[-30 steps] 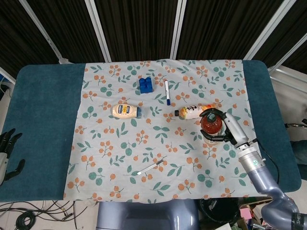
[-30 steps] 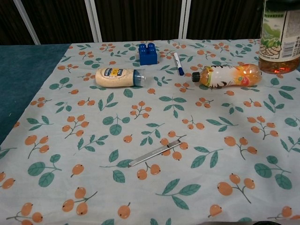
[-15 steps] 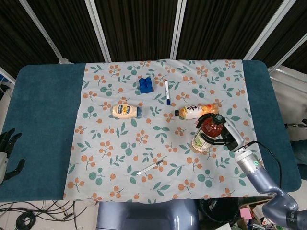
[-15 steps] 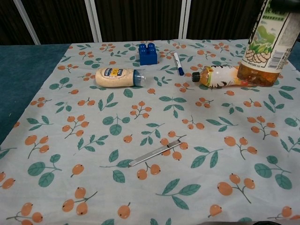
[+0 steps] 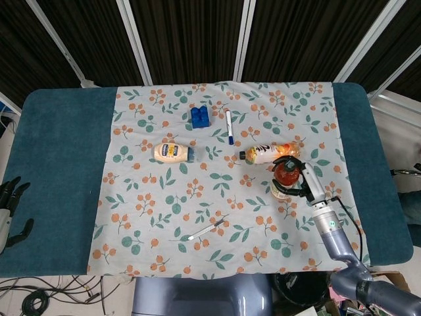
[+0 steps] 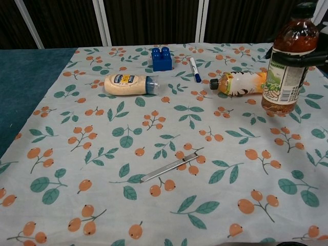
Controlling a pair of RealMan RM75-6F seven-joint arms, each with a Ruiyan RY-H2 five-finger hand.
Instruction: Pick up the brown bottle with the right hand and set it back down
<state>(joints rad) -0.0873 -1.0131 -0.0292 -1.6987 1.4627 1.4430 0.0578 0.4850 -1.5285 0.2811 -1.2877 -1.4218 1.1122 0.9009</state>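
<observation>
The brown bottle is held upright over the right part of the floral cloth, just in front of a lying orange bottle. Its base is still clear of the cloth. My right hand grips it around the upper body, and dark fingers show wrapped around it at the chest view's right edge. My left hand hangs off the table's near left edge, fingers apart, holding nothing.
An orange juice bottle lies right behind the brown one. A mayonnaise bottle, blue brick and pen lie further left. A thin metal tool lies near the front.
The right hand has brought the brown bottle down from high above the cloth and drawn it nearer; it tilted on the way and is upright now. The left hand has stayed still.
</observation>
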